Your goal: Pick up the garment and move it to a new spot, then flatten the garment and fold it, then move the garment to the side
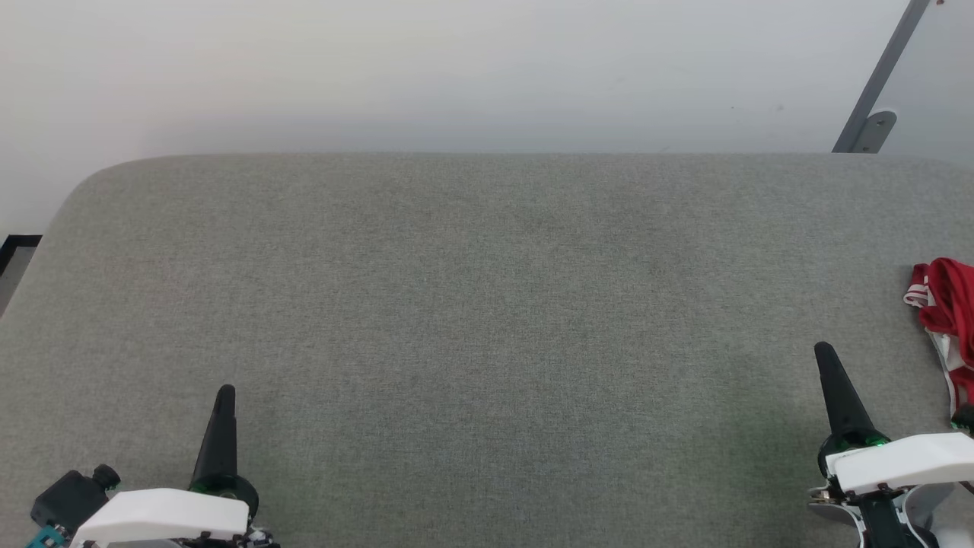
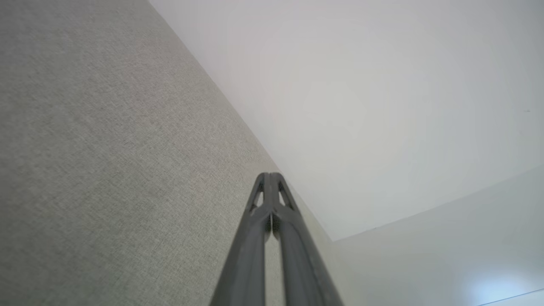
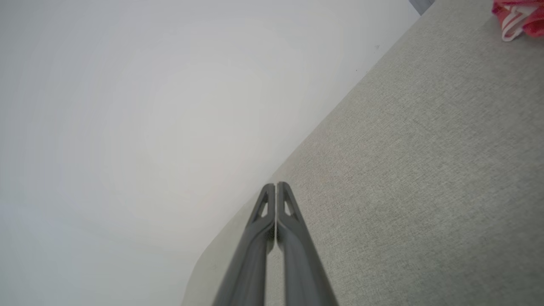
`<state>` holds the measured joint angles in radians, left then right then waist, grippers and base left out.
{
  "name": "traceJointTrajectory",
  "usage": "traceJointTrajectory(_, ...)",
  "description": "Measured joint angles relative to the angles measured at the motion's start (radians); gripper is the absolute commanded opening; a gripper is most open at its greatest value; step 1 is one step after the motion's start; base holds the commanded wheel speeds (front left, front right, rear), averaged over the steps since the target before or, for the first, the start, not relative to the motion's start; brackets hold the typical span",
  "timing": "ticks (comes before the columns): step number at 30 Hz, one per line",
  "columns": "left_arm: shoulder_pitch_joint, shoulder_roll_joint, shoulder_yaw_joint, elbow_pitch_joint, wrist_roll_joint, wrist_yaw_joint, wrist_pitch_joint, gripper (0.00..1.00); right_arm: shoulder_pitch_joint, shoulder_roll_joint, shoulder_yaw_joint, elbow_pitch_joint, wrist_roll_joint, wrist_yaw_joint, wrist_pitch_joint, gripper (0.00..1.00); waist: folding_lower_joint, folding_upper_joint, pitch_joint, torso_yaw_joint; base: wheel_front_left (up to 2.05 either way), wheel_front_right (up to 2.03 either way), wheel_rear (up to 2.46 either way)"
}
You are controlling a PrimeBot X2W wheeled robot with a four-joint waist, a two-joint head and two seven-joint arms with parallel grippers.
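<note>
Garment (image 1: 951, 298) right of right pincer (image 1: 824, 352), apart

Head camera sits high, facing forward and down over the grey surface (image 1: 487, 304) to the pale wall (image 1: 456, 68); left hand (image 1: 225, 392) at 7 o'clock, right hand (image 1: 824, 350) at 4 o'clock. Left wrist camera rides low, close above the surface, sighting along that hand toward the far edge, frame rolled. Right wrist camera likewise, rolled opposite. Its 1 o'clock corner and the head view's 3 o'clock edge share the red garment (image 3: 518, 12).
</note>
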<state>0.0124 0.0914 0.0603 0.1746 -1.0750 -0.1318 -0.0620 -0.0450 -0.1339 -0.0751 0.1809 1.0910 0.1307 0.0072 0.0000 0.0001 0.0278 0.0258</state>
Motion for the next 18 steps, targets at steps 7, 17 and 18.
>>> traceJointTrajectory(7, -0.011, -0.002, 0.002, 0.009, -0.07, 0.0, 0.018, 0.0, -0.006, 0.01, -0.005, 0.012, 0.068, 0.0, 0.012, 0.0, 0.0, 0.0, -0.002, -0.003, 0.0, 0.0, 0.0)
traceJointTrajectory(17, -0.032, -0.005, 0.006, 0.02, -0.171, 0.0, 0.045, 0.0, -0.018, 0.025, -0.014, 0.02, 0.157, 0.0, 0.03, 0.0, 0.0, 0.0, -0.006, -0.006, 0.0, 0.0, 0.0)
traceJointTrajectory(18, -0.033, -0.006, 0.006, 0.021, -0.179, 0.0, 0.046, 0.0, -0.019, 0.026, -0.015, 0.021, 0.165, 0.0, 0.031, 0.0, 0.0, 0.0, -0.006, -0.007, 0.0, 0.0, 0.0)
